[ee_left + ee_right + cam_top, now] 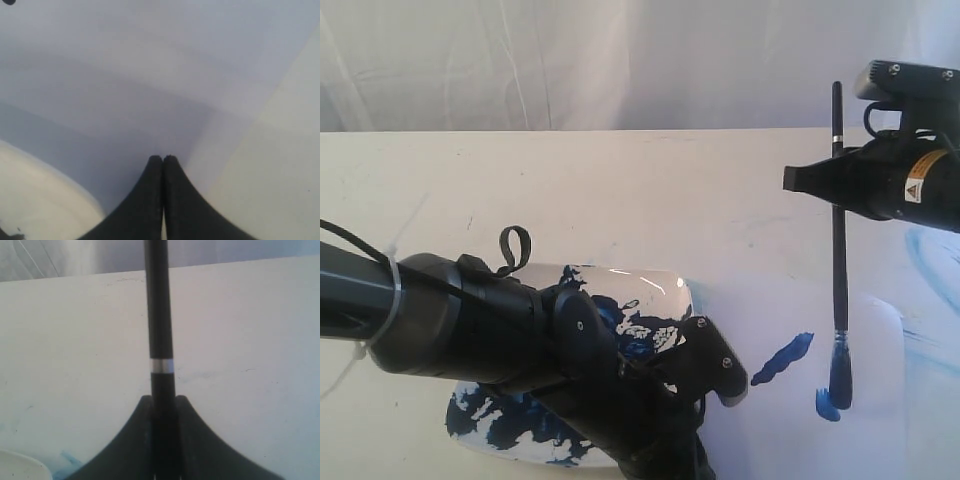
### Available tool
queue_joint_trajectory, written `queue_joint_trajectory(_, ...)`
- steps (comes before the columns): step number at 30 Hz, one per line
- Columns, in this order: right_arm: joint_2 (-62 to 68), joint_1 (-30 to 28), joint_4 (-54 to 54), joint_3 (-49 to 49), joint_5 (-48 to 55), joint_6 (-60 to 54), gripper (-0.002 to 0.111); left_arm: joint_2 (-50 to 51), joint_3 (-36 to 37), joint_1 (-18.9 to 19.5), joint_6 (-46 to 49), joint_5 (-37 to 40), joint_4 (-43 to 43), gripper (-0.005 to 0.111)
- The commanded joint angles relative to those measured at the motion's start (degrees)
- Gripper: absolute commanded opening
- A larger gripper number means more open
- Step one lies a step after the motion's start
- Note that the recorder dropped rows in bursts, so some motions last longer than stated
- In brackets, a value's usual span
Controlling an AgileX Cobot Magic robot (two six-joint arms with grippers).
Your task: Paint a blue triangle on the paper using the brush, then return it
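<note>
Firmly clamped between the fingers point(142, 415) of the right gripper point(162, 404) is the brush point(838, 250), caught on its black handle just under the silver band point(162, 366). It hangs almost upright with its bristles point(840, 378) down on the paper point(780, 430) at a dark blue blot point(826, 405). Of the triangle point(782, 358) we see only one slanted stroke, a little to the left of the bristles and not joined to them. We judge that the next side is the step in hand. To do it well we would keep the handle upright, press lightly so the line does not fatten, and pull steadily until it meets the stroke's end and closes a corner. The left gripper point(162, 165) has its fingers together with nothing between them, low over the paper near its edge; we cannot tell whether it touches the sheet. It sits near the stroke, so any line drawn that way should stop short of it. Under the left arm lies the dish point(660, 285), smeared with blue paint, just beside the paper. Faint blue smears point(930, 260) mark the table point(570, 190) at the right
</note>
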Motion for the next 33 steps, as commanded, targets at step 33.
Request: queue_joint_trajectory(33,0.34,-9.78,-60.54,-5.73,-22.79,55.27,0.000,0.35,0.76,-0.11,0.03,0.75,0.15,0.000)
